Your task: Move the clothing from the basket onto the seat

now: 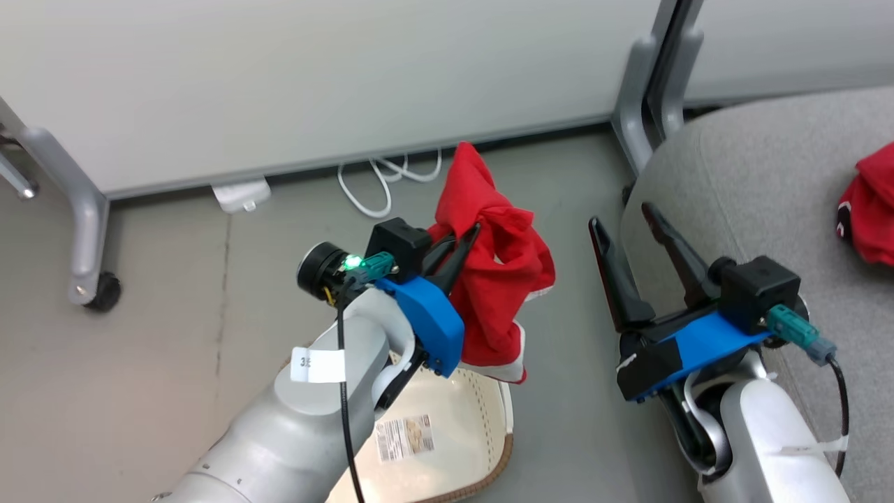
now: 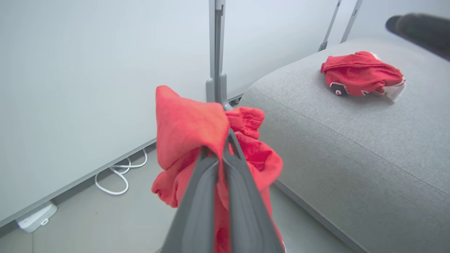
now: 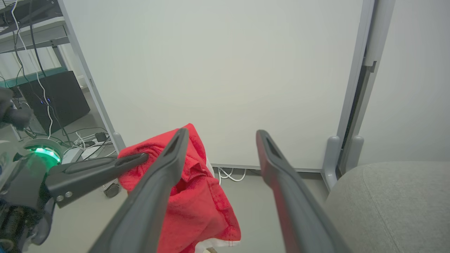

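My left gripper [image 1: 469, 234] is shut on a red garment with white trim [image 1: 499, 279], which hangs from it in the air above the cream basket [image 1: 457, 426]. The same garment [image 2: 191, 130] drapes over my left gripper [image 2: 226, 138] in the left wrist view, and it is the red garment [image 3: 200, 200] in the right wrist view. A second red garment [image 2: 362, 73] with black and white print lies bunched on the grey seat [image 2: 351, 140], and reappears as the second garment [image 1: 869, 209] at the head view's right edge. My right gripper [image 1: 624, 216] stands open and empty by the seat [image 1: 761, 181].
White partition panels on grey wheeled legs [image 1: 84, 230] stand behind. A white cable [image 1: 377, 181] and a white power adapter [image 1: 241, 194] lie on the floor by the panel. A label [image 1: 405, 436] sits in the basket's bottom. Shelving and cables [image 3: 42, 105] lie far left.
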You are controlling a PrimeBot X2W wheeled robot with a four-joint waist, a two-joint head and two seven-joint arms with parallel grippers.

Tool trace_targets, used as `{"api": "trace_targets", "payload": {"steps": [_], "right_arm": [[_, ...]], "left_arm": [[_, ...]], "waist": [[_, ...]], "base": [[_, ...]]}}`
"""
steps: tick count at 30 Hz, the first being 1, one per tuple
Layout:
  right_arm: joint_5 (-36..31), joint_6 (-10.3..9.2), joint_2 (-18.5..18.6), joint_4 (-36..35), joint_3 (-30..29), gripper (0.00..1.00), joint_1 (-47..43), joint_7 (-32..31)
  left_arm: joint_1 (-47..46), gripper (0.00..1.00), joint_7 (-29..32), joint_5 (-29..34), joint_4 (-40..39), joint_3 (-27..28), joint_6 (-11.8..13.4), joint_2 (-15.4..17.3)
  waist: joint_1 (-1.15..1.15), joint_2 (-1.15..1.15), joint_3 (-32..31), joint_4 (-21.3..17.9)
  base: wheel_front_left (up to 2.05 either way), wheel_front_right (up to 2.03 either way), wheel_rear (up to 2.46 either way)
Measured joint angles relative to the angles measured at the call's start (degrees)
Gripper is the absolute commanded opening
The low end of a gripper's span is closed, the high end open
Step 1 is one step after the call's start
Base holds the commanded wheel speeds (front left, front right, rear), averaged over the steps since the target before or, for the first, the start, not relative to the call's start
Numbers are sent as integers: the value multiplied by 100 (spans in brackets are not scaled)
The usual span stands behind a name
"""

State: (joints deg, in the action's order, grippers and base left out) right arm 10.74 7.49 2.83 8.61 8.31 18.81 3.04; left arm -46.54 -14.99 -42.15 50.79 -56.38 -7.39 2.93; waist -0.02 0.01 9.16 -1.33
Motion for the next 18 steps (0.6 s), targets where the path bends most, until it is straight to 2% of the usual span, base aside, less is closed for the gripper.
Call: {"api": "trace_targets", "payload": {"steps": [9,18], "right_arm": [[203,-1,1,47,154,100,-469,-80],[255,-1,1,24,316,100,-570,-104]], "left_arm": [[-352,0,360,-342,-236,-394,-1,-4],[-523,0,416,-644,-210,-491,3,-3]], "waist": [[0,0,-826,165],[1,0,-953,179]], "base": [[0,0,0],[0,0,0]]}}
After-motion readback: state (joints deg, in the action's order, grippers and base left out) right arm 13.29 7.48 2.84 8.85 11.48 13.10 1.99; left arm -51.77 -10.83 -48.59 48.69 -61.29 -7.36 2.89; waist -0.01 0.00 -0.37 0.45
